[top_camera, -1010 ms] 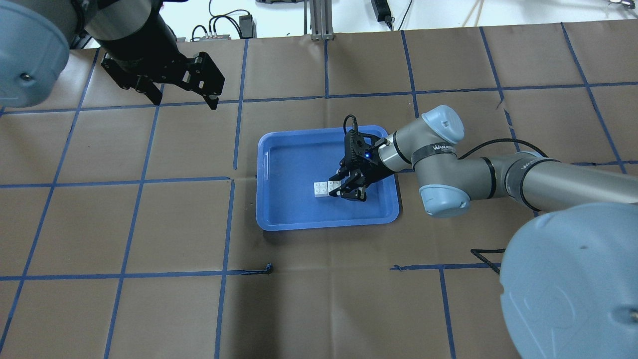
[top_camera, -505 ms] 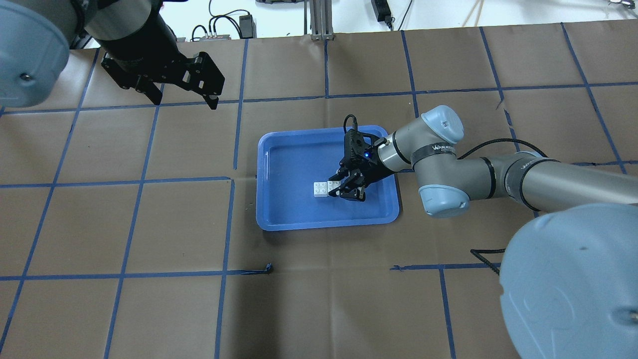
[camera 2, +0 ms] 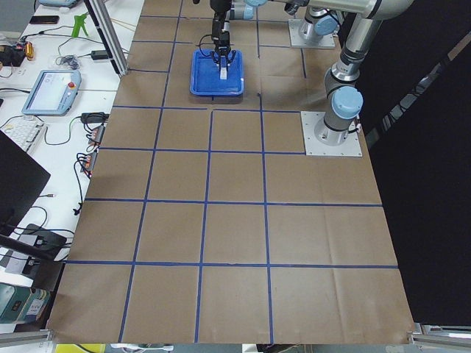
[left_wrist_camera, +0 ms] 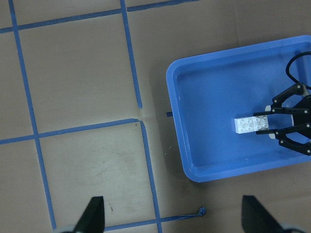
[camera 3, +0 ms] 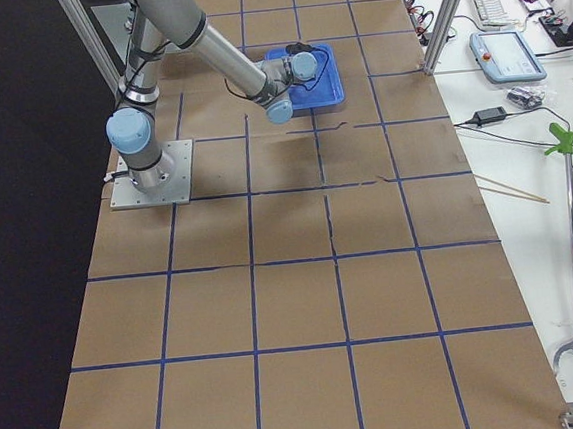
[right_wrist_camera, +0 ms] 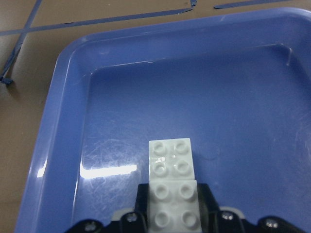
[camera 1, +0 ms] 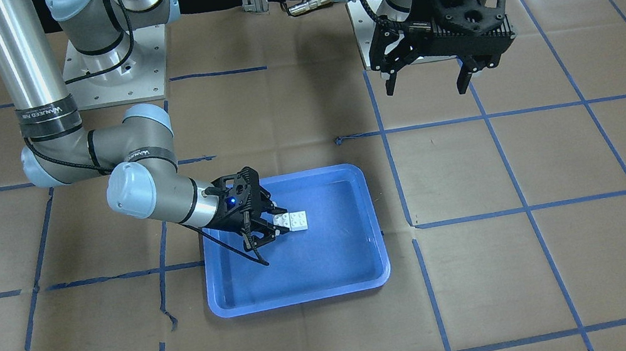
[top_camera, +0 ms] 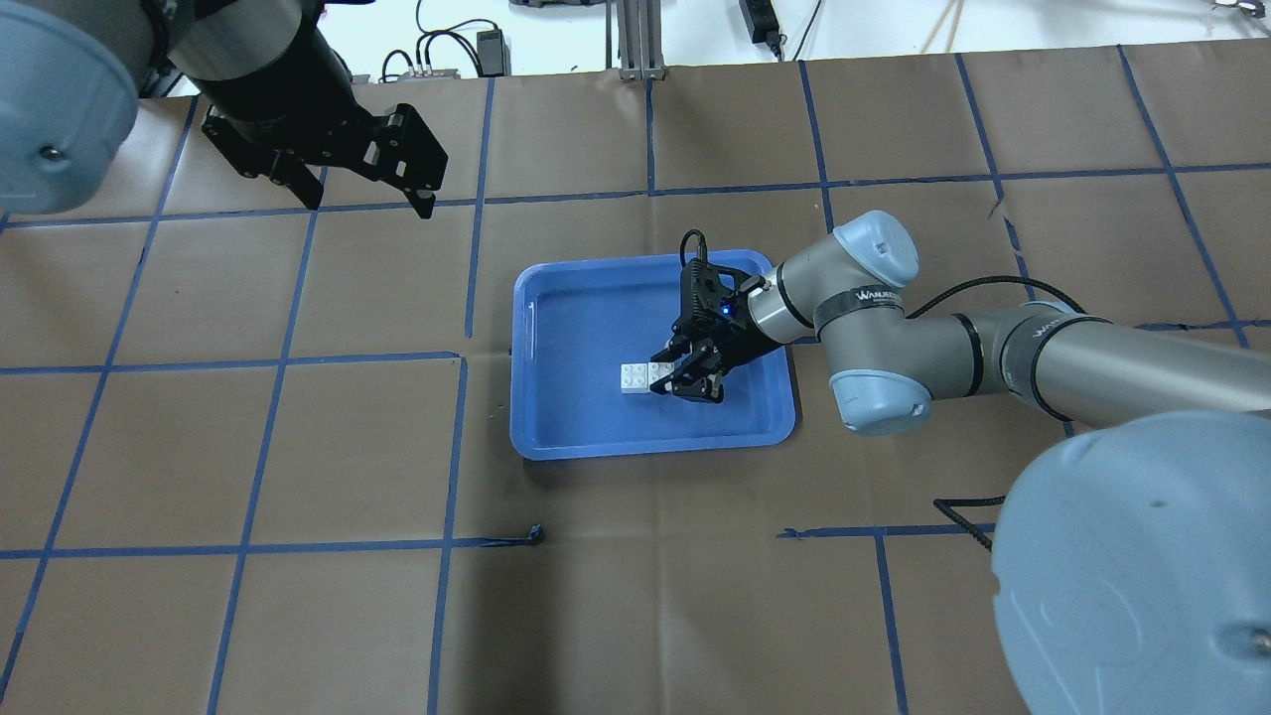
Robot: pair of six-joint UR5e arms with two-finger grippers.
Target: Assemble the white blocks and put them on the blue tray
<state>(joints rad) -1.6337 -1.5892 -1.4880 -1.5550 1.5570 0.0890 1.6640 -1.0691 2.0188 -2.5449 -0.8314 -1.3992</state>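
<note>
Grips white blocks (top_camera: 635,376) with right tool (top_camera: 667,376), clamped on the near brick of the joined pair. Sits near middle of blue tray (top_camera: 576,298); touching its floor or not, cannot tell. Hangs left tool (top_camera: 369,207) spread wide, empty, above worktop (top_camera: 298,447), well apart from tray

We are in a robotics lab. We see a broad table covered in brown paper (camera 2: 235,220) and squared off with blue tape lines (camera 2: 208,151). Two grey-and-pale-blue jointed robot arms (camera 1: 24,65) are bolted to square metal base plates (camera 2: 313,147). A white side bench (camera 3: 522,154) carries a grey teach pendant with a red button (camera 3: 507,57), a white keyboard (camera 3: 482,2) and a black power brick with its cable (camera 3: 489,114).
</note>
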